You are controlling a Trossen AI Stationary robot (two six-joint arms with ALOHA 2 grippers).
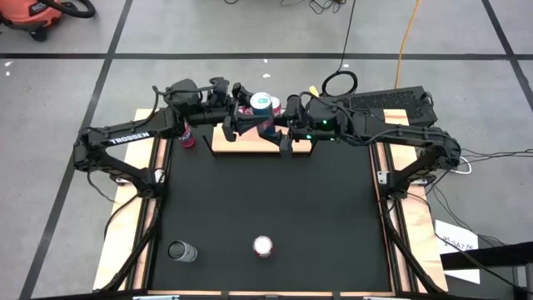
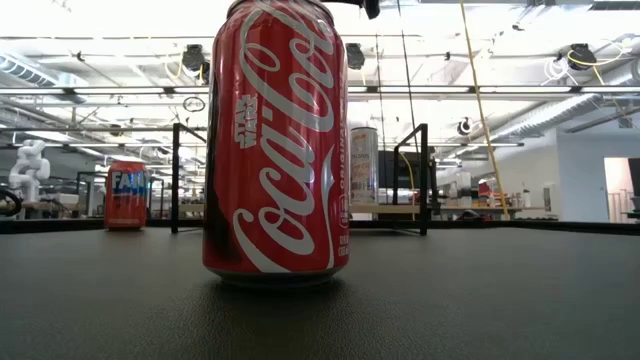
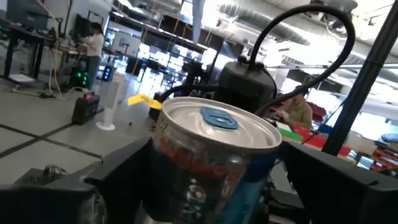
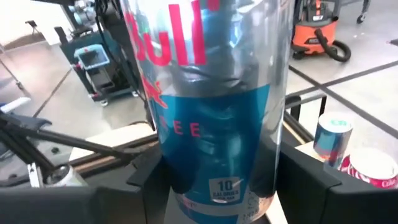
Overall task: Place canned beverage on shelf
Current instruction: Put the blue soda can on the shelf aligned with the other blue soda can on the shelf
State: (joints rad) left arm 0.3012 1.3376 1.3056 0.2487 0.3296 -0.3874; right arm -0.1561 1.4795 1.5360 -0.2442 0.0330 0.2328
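Observation:
A tall silver-and-blue beverage can (image 1: 261, 102) is up in the air over the shelf (image 1: 250, 146), a light-wood board with black rods at the table's far edge. My right gripper (image 4: 217, 186) has come from the table's right and is shut on the can (image 4: 211, 112). My left gripper (image 3: 211, 186) has come from the left. It is open, with one finger on each side of the can's upper part (image 3: 217, 130), close to it. My right gripper pinches the can's lower blue part (image 4: 214, 168) between its two fingers, one finger (image 4: 146, 180) on each side of the round wall. The fingers reach in about level from the table's right and lie across the can. The can stands roughly upright, lifted clear of the shelf.
A silver can (image 2: 363, 165) stands on the shelf board (image 2: 385, 208) between the rods. An orange-red can (image 1: 186, 137) stands on the table left of the shelf. Near the front edge stand a red cola can (image 1: 263, 246) and a dark can (image 1: 181, 251).

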